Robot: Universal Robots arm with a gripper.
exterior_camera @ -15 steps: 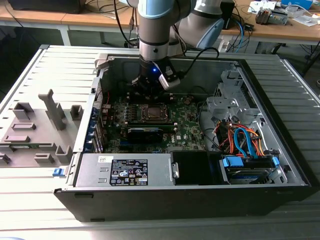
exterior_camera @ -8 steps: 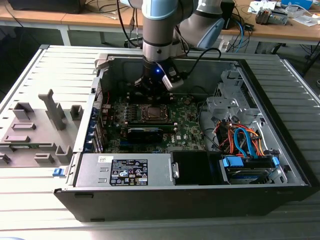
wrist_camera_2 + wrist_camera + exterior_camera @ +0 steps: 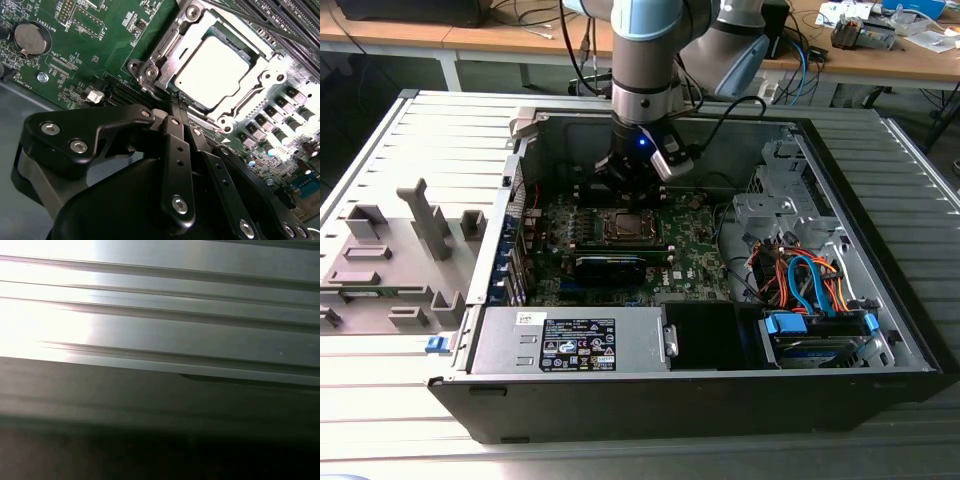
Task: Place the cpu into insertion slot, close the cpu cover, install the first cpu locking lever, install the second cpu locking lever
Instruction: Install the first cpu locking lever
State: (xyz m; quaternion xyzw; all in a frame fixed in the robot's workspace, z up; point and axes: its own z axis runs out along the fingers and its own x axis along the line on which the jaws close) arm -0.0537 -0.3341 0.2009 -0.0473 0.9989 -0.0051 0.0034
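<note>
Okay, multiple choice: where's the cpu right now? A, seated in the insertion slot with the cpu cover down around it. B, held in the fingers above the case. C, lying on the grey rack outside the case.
A: in the second wrist view the cpu lies in the insertion slot on the board, the cpu cover framing it.

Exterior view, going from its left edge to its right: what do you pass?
Grey fixture blocks on the slatted table → blue card-slot tabs at the case wall → cpu in its socket, under the hand → orange and blue cables → case's far wall.
</note>
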